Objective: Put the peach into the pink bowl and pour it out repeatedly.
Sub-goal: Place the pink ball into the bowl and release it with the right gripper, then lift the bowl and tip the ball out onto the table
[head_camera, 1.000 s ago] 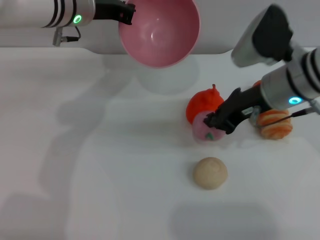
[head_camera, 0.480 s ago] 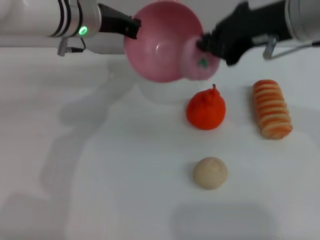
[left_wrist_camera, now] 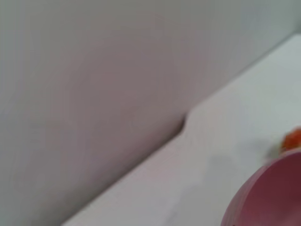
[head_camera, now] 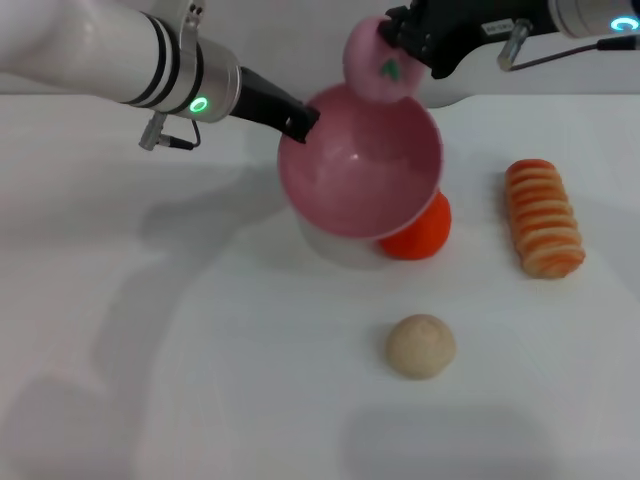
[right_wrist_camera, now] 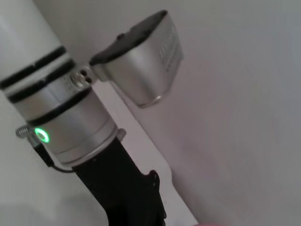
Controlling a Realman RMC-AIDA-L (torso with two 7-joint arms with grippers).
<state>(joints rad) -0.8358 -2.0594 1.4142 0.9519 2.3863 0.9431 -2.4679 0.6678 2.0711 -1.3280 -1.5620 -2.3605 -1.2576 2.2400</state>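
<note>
The pink bowl (head_camera: 362,172) is held in the air over the table's middle, tilted with its opening toward me. My left gripper (head_camera: 300,125) is shut on the bowl's far left rim. The bowl's edge also shows in the left wrist view (left_wrist_camera: 270,195). My right gripper (head_camera: 400,45) is shut on the pale pink peach (head_camera: 380,62) and holds it just above the bowl's far rim. The peach's green stem spot faces me.
An orange-red pear (head_camera: 420,228) sits on the white table partly hidden behind the bowl. A striped orange bread roll (head_camera: 543,216) lies at the right. A beige ball (head_camera: 420,345) sits in front. The right wrist view shows the left arm (right_wrist_camera: 70,122).
My right gripper lifted the peach from beside the pear up to above the bowl. My left arm brought the bowl down and right, so it now covers part of the pear.
</note>
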